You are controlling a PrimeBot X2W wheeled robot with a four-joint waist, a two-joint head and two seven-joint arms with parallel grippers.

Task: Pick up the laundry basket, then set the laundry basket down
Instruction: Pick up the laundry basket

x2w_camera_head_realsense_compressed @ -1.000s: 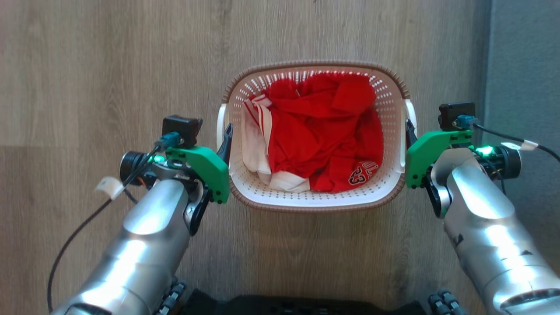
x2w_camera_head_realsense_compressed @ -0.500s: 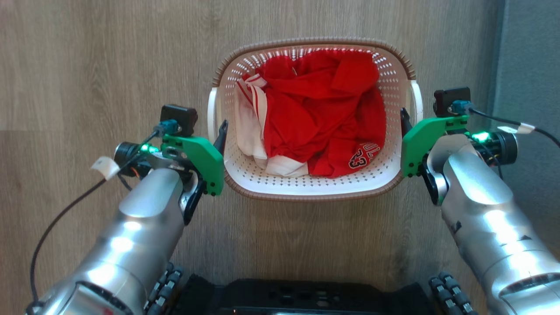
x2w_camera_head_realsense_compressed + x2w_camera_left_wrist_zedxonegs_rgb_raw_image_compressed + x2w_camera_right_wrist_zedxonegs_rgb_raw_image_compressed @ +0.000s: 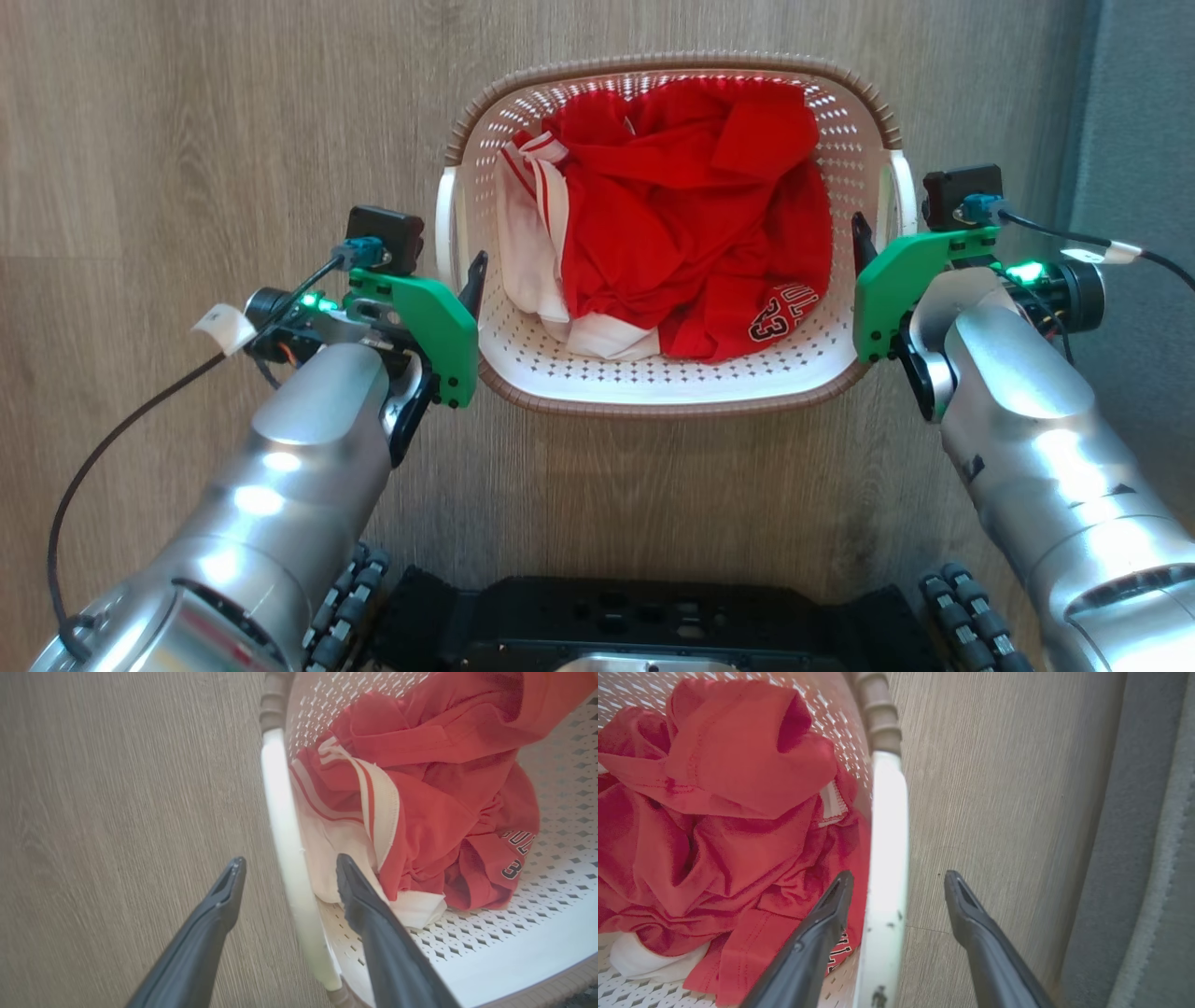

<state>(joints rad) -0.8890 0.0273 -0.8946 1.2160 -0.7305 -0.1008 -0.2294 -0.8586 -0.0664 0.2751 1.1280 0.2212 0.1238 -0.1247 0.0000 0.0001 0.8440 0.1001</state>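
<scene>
Head view: laundry basket (image 3: 672, 403) lies centred ahead, wood floor (image 3: 187, 140) beneath, left gripper (image 3: 470, 280) at its left handle (image 3: 446, 233), right gripper (image 3: 861, 245) at its right handle (image 3: 901, 201). Cream perforated walls, brown braided rim, red-and-white clothes (image 3: 672, 215) heaped inside. Left wrist view: fingers spread, straddling the white handle, one inside the basket, one outside. Right wrist view: likewise spread astride the handle, not pinching.

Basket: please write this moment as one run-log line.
basket: clothes inside | left claw: open, astride left handle | right claw: open, astride right handle | grip: none
</scene>
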